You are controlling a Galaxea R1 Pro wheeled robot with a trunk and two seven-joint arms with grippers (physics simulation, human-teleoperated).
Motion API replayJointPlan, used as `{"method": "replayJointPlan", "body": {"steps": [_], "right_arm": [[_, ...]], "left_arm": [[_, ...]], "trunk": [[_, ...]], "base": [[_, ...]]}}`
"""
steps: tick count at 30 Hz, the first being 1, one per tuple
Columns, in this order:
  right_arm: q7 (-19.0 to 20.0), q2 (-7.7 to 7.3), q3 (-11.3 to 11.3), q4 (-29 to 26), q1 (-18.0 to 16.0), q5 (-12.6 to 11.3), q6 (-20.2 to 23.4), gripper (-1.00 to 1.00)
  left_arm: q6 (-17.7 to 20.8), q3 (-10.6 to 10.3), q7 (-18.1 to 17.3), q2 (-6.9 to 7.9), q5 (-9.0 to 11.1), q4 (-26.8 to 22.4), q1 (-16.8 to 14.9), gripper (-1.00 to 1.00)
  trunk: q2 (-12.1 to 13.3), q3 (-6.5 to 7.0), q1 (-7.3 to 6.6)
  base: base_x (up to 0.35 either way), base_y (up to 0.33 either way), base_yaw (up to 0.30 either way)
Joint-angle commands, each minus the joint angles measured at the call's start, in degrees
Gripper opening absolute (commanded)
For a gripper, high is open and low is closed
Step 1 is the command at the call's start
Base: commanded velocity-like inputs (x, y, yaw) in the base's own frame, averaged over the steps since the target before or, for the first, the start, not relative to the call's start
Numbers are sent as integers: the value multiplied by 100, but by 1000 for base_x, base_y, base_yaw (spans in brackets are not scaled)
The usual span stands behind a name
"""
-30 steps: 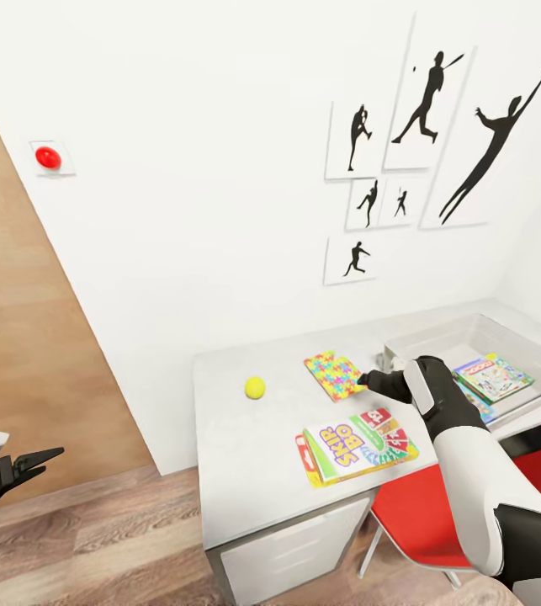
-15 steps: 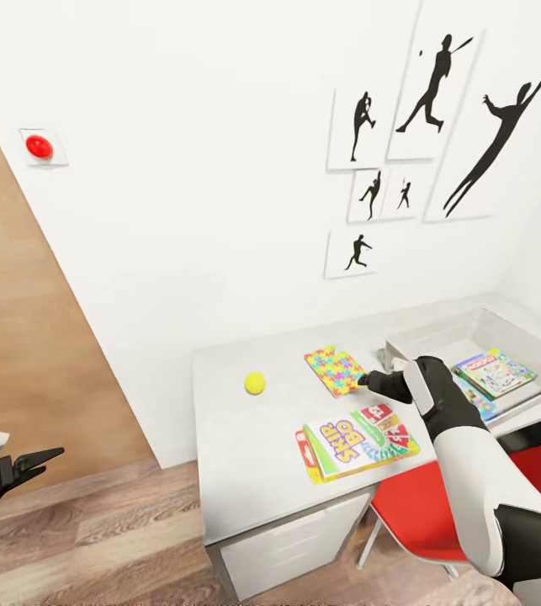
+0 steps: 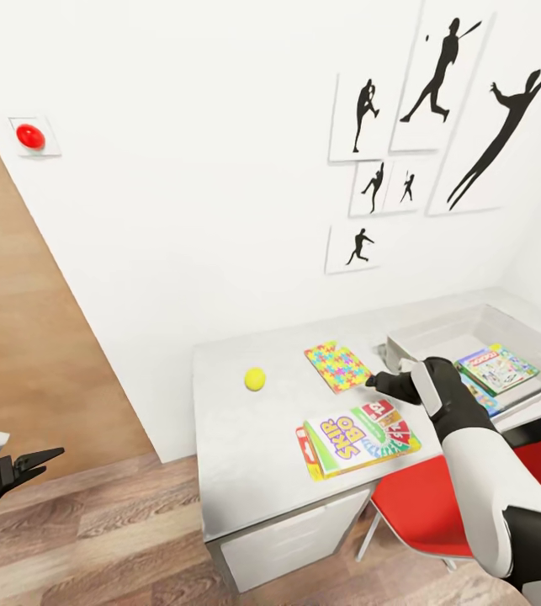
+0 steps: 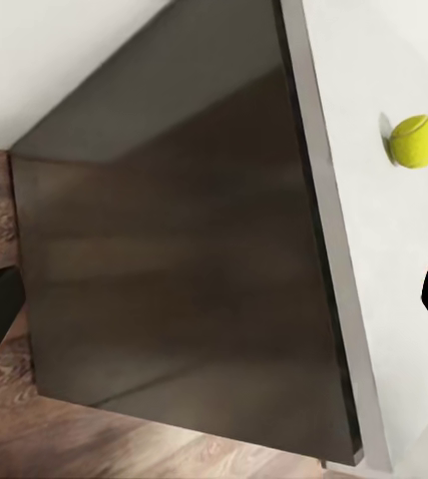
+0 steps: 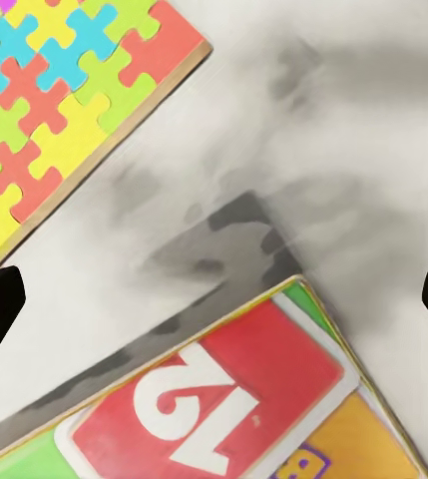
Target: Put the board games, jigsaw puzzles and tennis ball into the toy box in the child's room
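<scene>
On the white table [image 3: 236,438] lie a yellow tennis ball [image 3: 255,379], a colourful jigsaw puzzle [image 3: 337,366] and a Skip-Bo board game [image 3: 357,438]. My right gripper [image 3: 378,384] hovers open just above the table, between the jigsaw puzzle [image 5: 64,100] and the Skip-Bo board game [image 5: 223,399]. The clear toy box [image 3: 438,330] stands at the table's right end and holds a flat board game [image 3: 497,369] on top of another flat item. My left gripper [image 3: 34,461] hangs open over the floor, left of the table. It faces the table's dark side and the tennis ball [image 4: 418,140].
A red chair [image 3: 421,505] is tucked under the table's front right, below my right arm. A drawer unit [image 3: 295,539] sits under the table. A wooden door [image 3: 26,337] is on the left, and a red button [image 3: 29,135] is on the wall.
The camera has tilted a little, shifting the whole picture. My right gripper has edged slightly away from the puzzle toward the Skip-Bo game. The left arm has not moved.
</scene>
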Motion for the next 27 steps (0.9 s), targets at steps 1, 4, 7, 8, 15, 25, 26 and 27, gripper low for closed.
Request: {"method": "replayJointPlan", "body": {"steps": [1, 4, 7, 8, 15, 25, 26, 27], "right_arm": [[-55, -2, -3, -5, 2, -63, 19, 100], [-55, -4, -4, -5, 4, -63, 19, 100], [-55, -2, 3, -5, 8, -63, 19, 100], [-55, -1, 5, -5, 9, -63, 19, 100], [-55, 2, 12, -5, 11, -63, 20, 100], [-55, 5, 14, -5, 12, -63, 21, 100], [-55, 5, 14, -5, 12, -63, 20, 100], [-55, 4, 14, -5, 12, -63, 20, 100]], "left_arm": [[31, 2, -9, 1, 12, 1, -4, 100], [31, 2, -9, 2, 12, 1, -4, 100], [36, 3, -9, 1, 12, 1, -4, 100], [37, 2, -9, 3, 12, 1, -4, 100], [47, 6, -9, 3, 12, 1, -4, 100], [48, 8, -9, 6, 12, 1, -4, 100], [48, 9, -9, 7, 12, 1, -4, 100], [48, 7, -9, 6, 12, 1, -4, 100]], "trunk": [[-4, -9, 0], [-4, -14, 0], [-4, -16, 0], [-4, -16, 0], [-4, -18, 0], [-4, -18, 0], [-4, -18, 0], [-4, -18, 0]], "base": [[0, 0, 0], [0, 0, 0], [0, 0, 0], [0, 0, 0], [0, 0, 0], [-6, 23, 0], [-4, 17, 0], [-3, 13, 0]]}}
